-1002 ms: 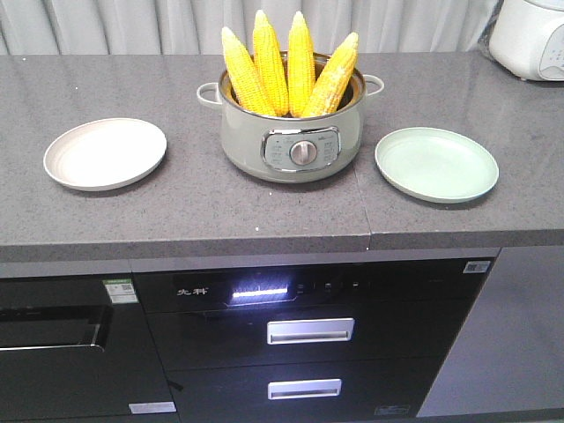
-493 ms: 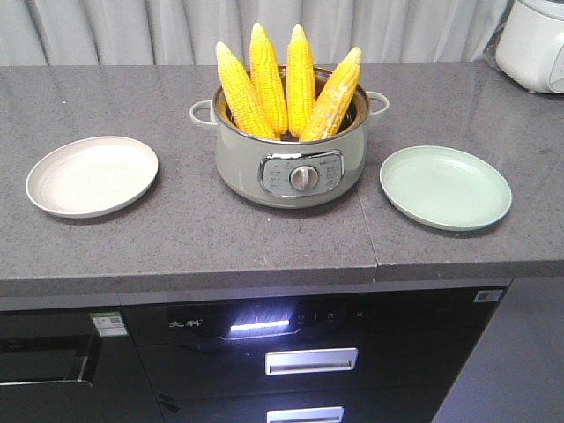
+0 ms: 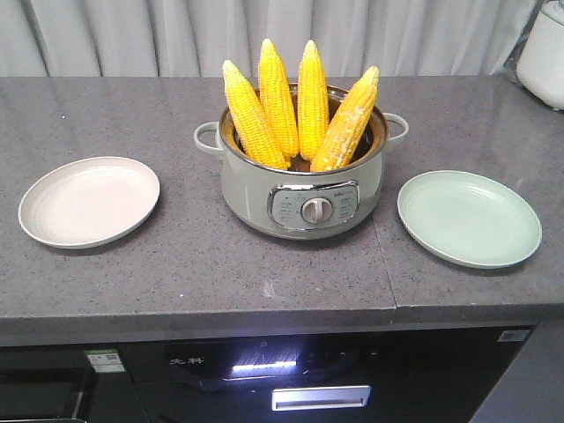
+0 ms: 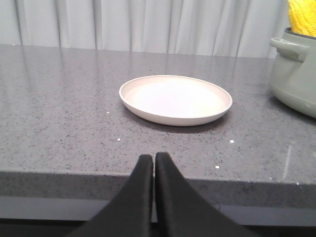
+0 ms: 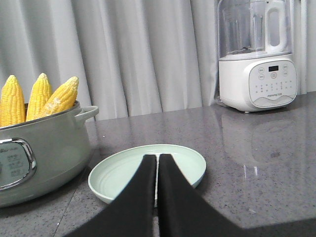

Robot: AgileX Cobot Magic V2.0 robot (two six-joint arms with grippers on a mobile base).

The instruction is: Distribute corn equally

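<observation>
Several yellow corn cobs (image 3: 300,101) stand upright, tips up, in a pale green electric pot (image 3: 304,189) at the middle of the grey counter. An empty cream plate (image 3: 88,200) lies to its left and an empty mint green plate (image 3: 469,217) to its right. In the left wrist view my left gripper (image 4: 154,158) is shut with nothing in it, at the counter's front edge short of the cream plate (image 4: 175,98). In the right wrist view my right gripper (image 5: 158,159) is shut and empty, in front of the green plate (image 5: 185,160); corn (image 5: 39,101) shows at left.
A white blender (image 5: 256,54) stands at the counter's far right, and a white appliance (image 3: 542,53) shows at the front view's right edge. A grey curtain hangs behind the counter. Below the counter front are dark built-in appliances with a lit panel (image 3: 260,366).
The front view has shifted closer and higher over the counter: the pot and plates sit lower and larger in frame, and less of the cabinets below shows. The corn and plates have not moved.
</observation>
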